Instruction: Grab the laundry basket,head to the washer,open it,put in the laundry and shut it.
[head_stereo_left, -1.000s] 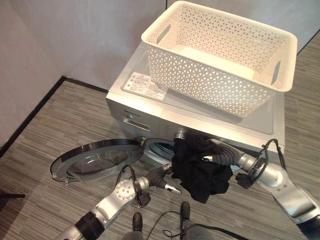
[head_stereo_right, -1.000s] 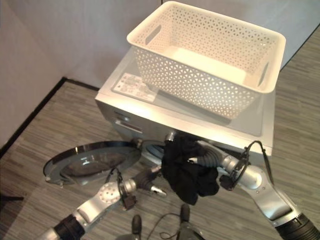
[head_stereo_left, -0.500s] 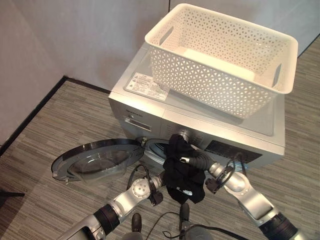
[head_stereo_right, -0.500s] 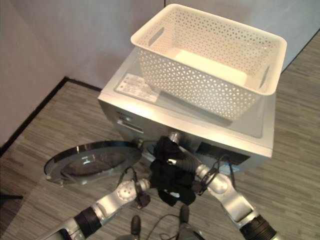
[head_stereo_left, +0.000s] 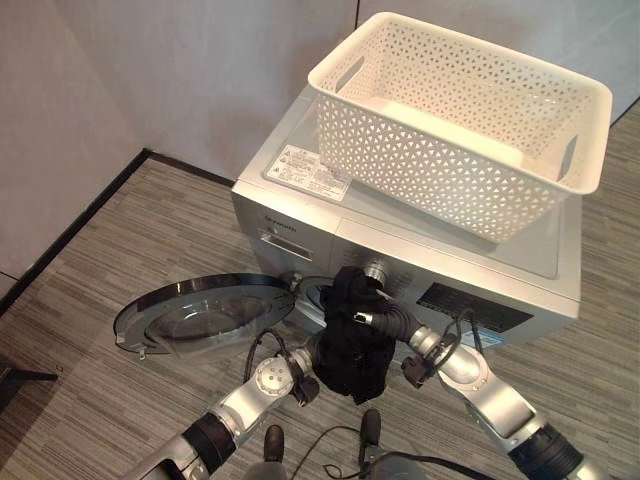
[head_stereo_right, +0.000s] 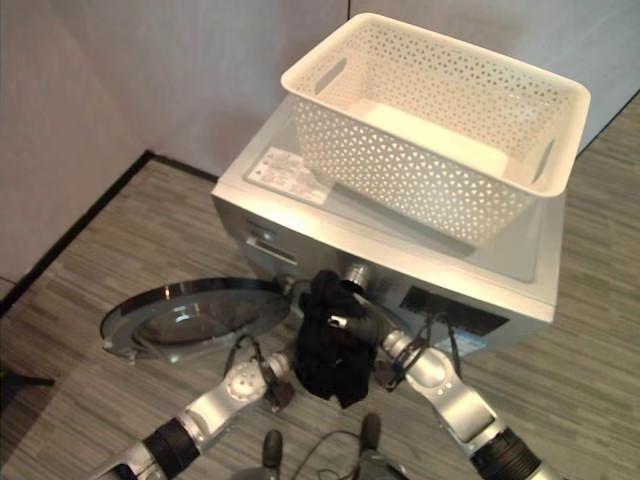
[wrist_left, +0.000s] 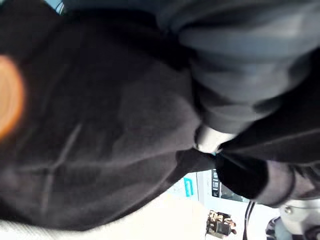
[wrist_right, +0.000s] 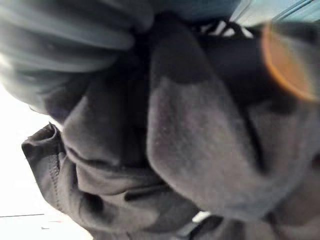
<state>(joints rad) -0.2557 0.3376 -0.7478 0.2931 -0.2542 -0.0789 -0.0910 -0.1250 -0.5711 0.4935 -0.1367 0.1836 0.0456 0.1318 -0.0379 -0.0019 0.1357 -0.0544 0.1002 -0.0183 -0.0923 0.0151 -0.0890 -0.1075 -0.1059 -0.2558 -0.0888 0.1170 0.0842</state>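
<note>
One silver washer (head_stereo_left: 420, 265) with white laundry basket (head_stereo_left: 460, 120) on top and door (head_stereo_left: 205, 312) swung open, black laundry (head_stereo_left: 352, 335) bunched at its opening, right robot hand (head_stereo_left: 385, 322) gripping it, left robot hand (head_stereo_left: 318, 355) buried in cloth, grip unreadable.

Grey striped carpet floor (head_stereo_left: 110, 250) meets plain pale walls (head_stereo_left: 180, 70) along a dark skirting (head_stereo_left: 80, 225).
</note>
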